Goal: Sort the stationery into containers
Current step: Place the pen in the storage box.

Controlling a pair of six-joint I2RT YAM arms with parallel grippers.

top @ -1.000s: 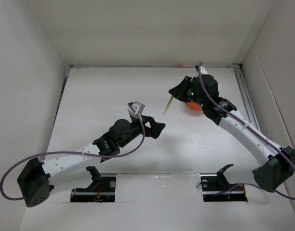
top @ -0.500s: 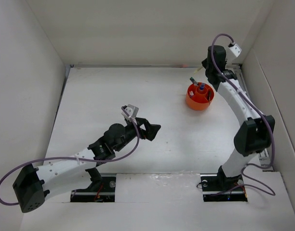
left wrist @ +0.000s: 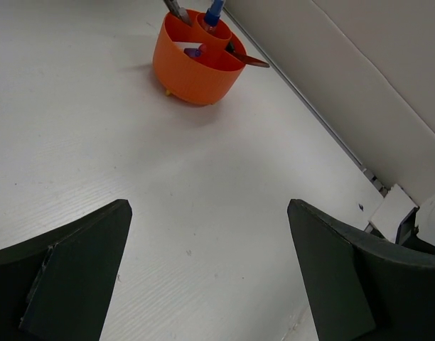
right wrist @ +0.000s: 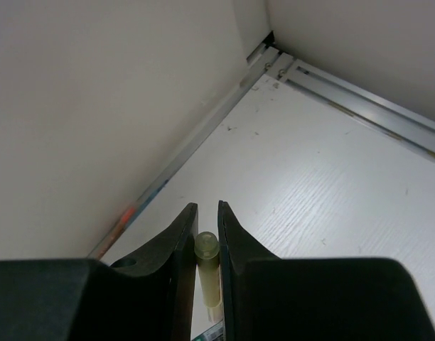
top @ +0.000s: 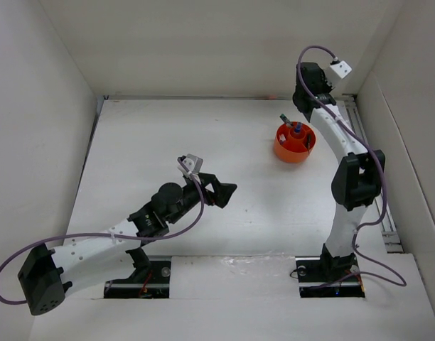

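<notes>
The orange round holder [top: 289, 153] stands at the back right of the table. Its compartments hold a blue-capped bottle [top: 297, 130], a grey pen [left wrist: 176, 8] and a dark red pen [left wrist: 250, 61]. In the left wrist view the holder [left wrist: 192, 77] lies well ahead of my left gripper [left wrist: 209, 207], which is open with only bare table between its fingers. That left gripper [top: 228, 193] hovers mid-table. My right gripper [right wrist: 207, 212] is raised behind the holder by the back wall, shut on a pale yellow marker [right wrist: 207, 250] that runs back between its fingers.
White walls close in the table at the back and both sides. A metal rail [right wrist: 360, 96] runs along the foot of the right wall, and another follows the back wall. The right arm [top: 349, 177] rises steeply along the right side.
The right arm has swung from low over the holder up to the back right corner with the marker in its grip. The left arm drew back a little, still open.
</notes>
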